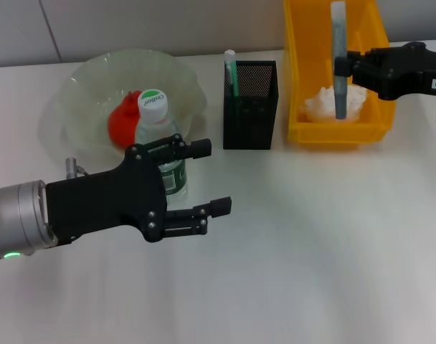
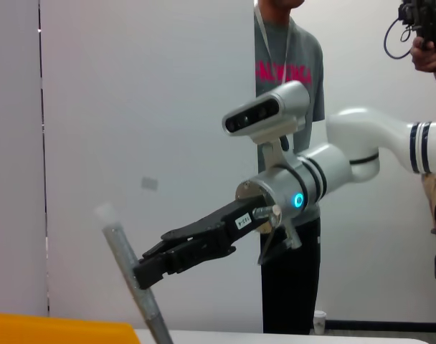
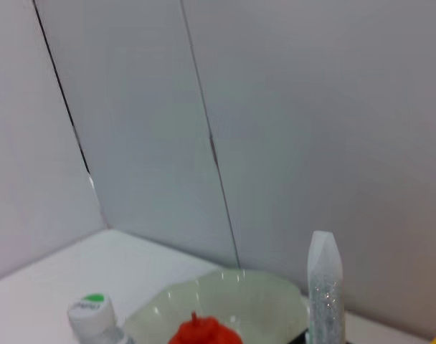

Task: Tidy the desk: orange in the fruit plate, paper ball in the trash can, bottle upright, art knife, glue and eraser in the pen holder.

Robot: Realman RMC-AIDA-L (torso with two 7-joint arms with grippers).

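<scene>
Right tool (image 1: 341, 72), at 2 o'clock in the head view: clenched on the glue (image 1: 338, 61), a stiff, slick, light tube held upright at mid-length over the trash can (image 1: 298, 86), paper ball (image 1: 335, 102) beneath. Pen holder (image 1: 251, 107) at 12 o'clock. Left tool (image 1: 212, 177), 8 o'clock: released, flanking the upright bottle (image 1: 159, 136). Orange (image 1: 123, 122) in fruit plate (image 1: 82, 89).

Orange (image 1: 122, 122) in fruit plate (image 1: 89, 80)
</scene>
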